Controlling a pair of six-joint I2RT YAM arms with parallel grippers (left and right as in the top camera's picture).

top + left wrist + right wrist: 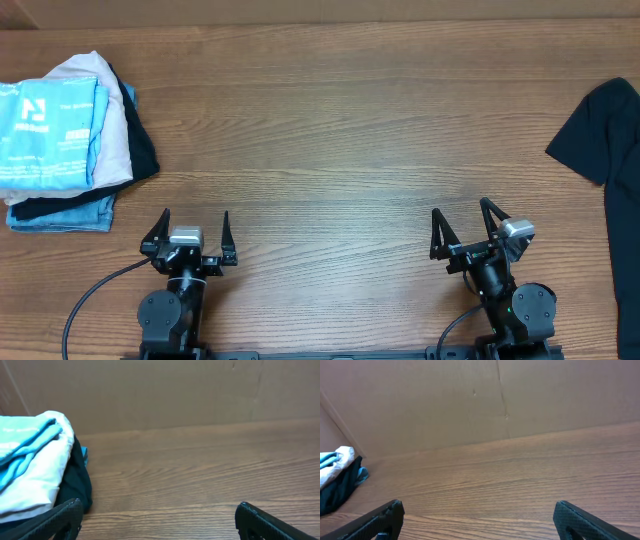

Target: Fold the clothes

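One sky-blue T-shirt (pixel 45 130), left edge cropped

At the counter's (pixel 350 120) far left, the T-shirt (pixel 45 135) lies atop a stack (pixel 122 140) of perhaps three folded garments. Another garment (pixel 610 140) lies at the right edge. Along the near edge sit the left hand (pixel 195 215) and right hand (pixel 460 207), well apart.

By the table (pixel 330 140)'s near edge, the left arm (pixel 172 300) and right arm (pixel 510 295) are finished black, with grey wrist cameras (pixel 186 238) and black cables (pixel 88 300) fitted.

Blue T-shirt (pixel 20 435) atop cream garment (pixel 42 480), black garment (pixel 80 482); tool (pixel 159 505) spread.
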